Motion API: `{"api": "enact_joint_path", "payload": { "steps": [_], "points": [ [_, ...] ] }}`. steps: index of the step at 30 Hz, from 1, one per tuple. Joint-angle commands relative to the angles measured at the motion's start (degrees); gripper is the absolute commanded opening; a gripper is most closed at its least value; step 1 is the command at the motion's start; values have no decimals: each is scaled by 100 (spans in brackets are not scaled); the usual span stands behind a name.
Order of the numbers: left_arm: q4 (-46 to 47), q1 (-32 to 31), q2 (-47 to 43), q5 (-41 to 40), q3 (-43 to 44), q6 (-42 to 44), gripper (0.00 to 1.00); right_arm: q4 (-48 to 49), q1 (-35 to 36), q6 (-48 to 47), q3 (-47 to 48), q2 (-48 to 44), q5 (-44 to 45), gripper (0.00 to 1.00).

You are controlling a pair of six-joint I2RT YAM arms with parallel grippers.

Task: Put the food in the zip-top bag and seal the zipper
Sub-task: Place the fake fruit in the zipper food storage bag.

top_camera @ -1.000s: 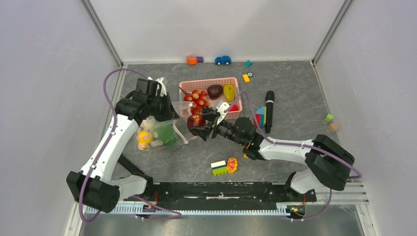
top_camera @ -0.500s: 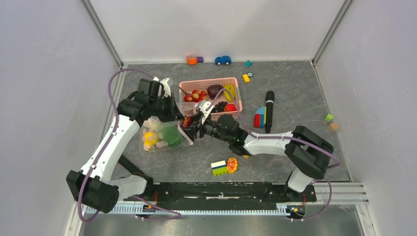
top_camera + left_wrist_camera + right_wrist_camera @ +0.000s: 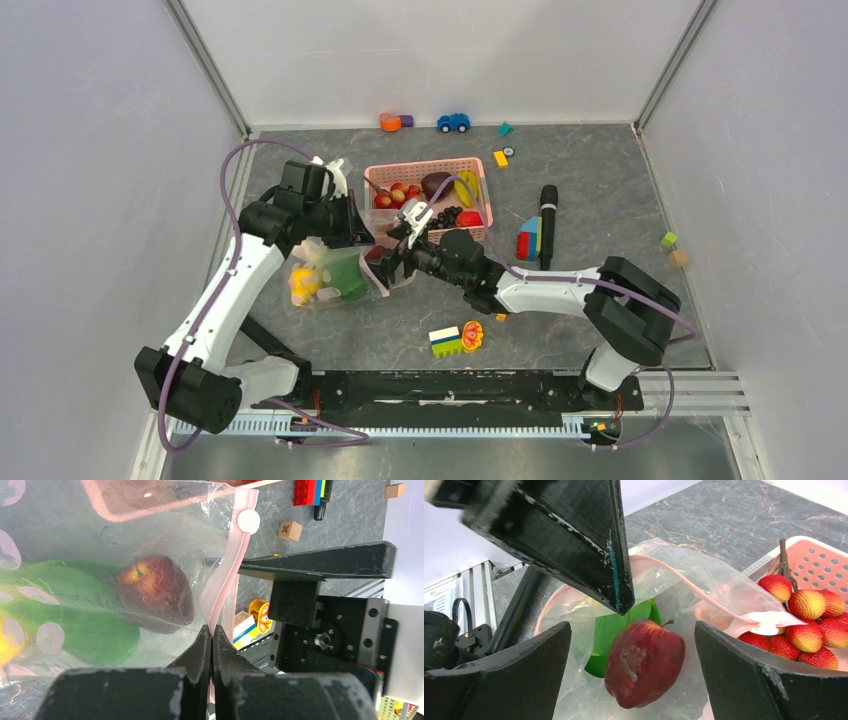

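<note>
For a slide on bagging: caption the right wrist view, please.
Open right gripper facing the dark red apple inside the zip-top bag, lychees in the pink basket beside it.

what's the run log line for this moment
left fingers: shut on zip-top bag | right fingers: open, apple in bag | lychees in basket

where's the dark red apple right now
In the left wrist view the dark red apple lies inside the zip-top bag, just inside the pink zipper, resting against the green bok choy.
</note>
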Motion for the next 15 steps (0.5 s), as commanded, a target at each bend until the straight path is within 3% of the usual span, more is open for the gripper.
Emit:
{"api": "enact_joint_path", "payload": {
  "steps": [1, 12, 15],
  "points": [
    [157, -26, -203, -218, 42, 147, 2, -80, 30, -148, -115, -638, 36, 98],
    [73, -15, -229, -652, 77, 50, 2, -1912, -288, 37, -267, -1697, 1041, 98],
    [77, -19, -244, -715, 77, 50, 2, -2322, -563, 545, -376, -1719, 698, 98]
  ]
}}
